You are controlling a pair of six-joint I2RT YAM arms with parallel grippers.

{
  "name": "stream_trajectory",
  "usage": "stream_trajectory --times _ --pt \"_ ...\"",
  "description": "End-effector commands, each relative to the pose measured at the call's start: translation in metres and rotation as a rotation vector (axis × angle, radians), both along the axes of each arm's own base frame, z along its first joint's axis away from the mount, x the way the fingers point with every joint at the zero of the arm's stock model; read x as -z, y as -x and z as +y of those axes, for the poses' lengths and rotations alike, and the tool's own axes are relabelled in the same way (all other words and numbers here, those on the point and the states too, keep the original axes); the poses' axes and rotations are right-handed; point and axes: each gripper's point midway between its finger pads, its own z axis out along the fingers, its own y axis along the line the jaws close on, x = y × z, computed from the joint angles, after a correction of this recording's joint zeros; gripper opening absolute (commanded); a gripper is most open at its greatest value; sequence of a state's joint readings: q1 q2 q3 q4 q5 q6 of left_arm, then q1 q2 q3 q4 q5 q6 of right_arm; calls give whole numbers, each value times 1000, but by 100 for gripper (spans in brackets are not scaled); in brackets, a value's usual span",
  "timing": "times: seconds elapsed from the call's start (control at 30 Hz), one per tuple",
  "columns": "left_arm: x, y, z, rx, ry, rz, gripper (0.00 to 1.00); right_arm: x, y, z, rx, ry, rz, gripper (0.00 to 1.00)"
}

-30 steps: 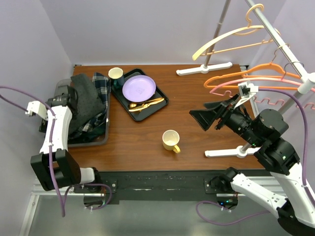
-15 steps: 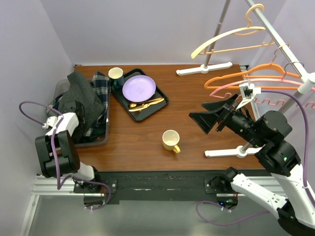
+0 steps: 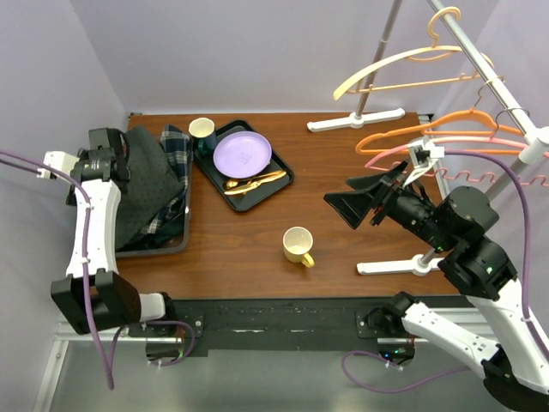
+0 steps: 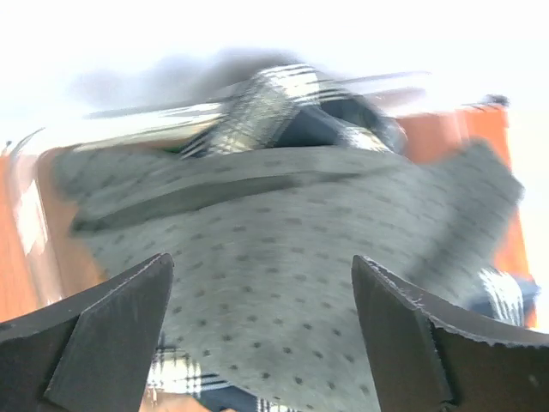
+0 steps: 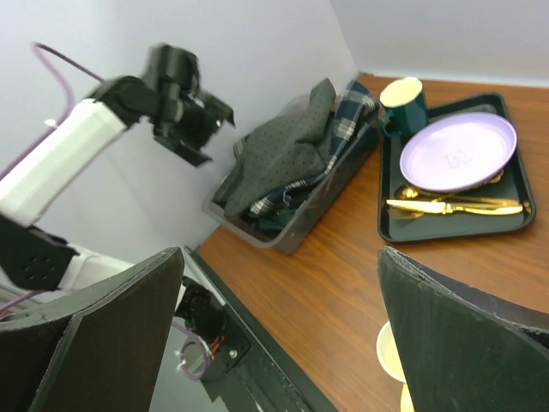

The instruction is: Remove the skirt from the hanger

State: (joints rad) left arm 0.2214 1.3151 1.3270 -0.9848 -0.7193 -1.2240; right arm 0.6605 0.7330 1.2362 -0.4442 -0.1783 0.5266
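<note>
The grey dotted skirt (image 3: 144,182) lies in the dark bin (image 3: 163,247) at the left, on top of plaid cloth. It fills the left wrist view (image 4: 283,240) and also shows in the right wrist view (image 5: 279,154). My left gripper (image 3: 105,148) hangs over the bin's far left end, open and empty (image 4: 262,326). It shows in the right wrist view too (image 5: 193,120). My right gripper (image 3: 353,199) is open and empty above the table's right half (image 5: 279,318). Cream (image 3: 403,69), orange (image 3: 429,133) and pink (image 3: 403,153) hangers hang bare on the rack.
A black tray (image 3: 279,180) holds a purple plate (image 3: 242,153) and gold cutlery (image 3: 253,182). A dark green cup (image 3: 202,130) stands on the tray too. A yellow mug (image 3: 298,245) sits mid-table. White rack feet lie at the back (image 3: 356,120) and front right (image 3: 399,266).
My left arm dipped down by the bin's near side, then rose to its far left end. The skirt, peaked up half a second ago, now lies flatter. My right gripper drifted slightly left.
</note>
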Motion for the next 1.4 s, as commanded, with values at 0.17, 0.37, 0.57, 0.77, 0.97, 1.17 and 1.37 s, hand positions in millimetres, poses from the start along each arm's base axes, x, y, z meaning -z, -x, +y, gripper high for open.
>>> stream_trajectory --times 0.17,0.37,0.57,0.77,0.97,1.17,1.37 --pt "-46 -138 -48 801 -343 -261 74 -5 -3 13 -47 -41 8 99" --pt "83 -178 -69 958 -73 -40 69 6 -7 21 -65 -20 44 99" --pt "181 -147 -65 855 95 181 55 -1 -2 18 -70 -4 39 99" --pt "153 -140 -58 784 65 197 58 -14 12 11 -90 -36 16 99" --pt "28 -152 -69 862 -155 13 76 -4 11 5 -58 12 60 99" --pt "-58 -139 -145 1274 -265 -238 100 3 0 -7 40 45 106 99" --pt "-121 -76 -227 1612 -363 -499 100 6 -10 -10 84 89 121 99"
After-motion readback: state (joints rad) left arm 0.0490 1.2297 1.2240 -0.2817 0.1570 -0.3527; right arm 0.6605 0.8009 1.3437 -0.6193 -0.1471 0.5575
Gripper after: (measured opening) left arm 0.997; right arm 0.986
